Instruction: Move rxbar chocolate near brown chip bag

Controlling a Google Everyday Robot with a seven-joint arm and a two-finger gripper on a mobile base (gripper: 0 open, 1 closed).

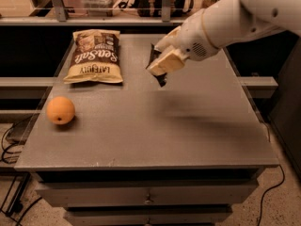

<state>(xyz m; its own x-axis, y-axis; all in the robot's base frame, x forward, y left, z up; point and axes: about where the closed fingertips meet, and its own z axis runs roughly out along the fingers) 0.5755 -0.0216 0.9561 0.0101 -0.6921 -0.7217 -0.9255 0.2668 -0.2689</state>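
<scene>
The brown chip bag (94, 56) lies flat at the back left of the grey table (155, 135), its "Sea Salt" lettering facing up. My gripper (162, 64) hangs above the table's back middle, a short way right of the bag, at the end of the white arm coming in from the upper right. It is shut on the rxbar chocolate (156, 66), a small black wrapper that sticks out dark between and below the tan fingers (169, 61), lifted off the tabletop.
A round orange fruit (60, 110) sits near the table's left edge, in front of the bag. A shelf with rails and cluttered items runs behind the table. Cables lie on the floor at the left and right.
</scene>
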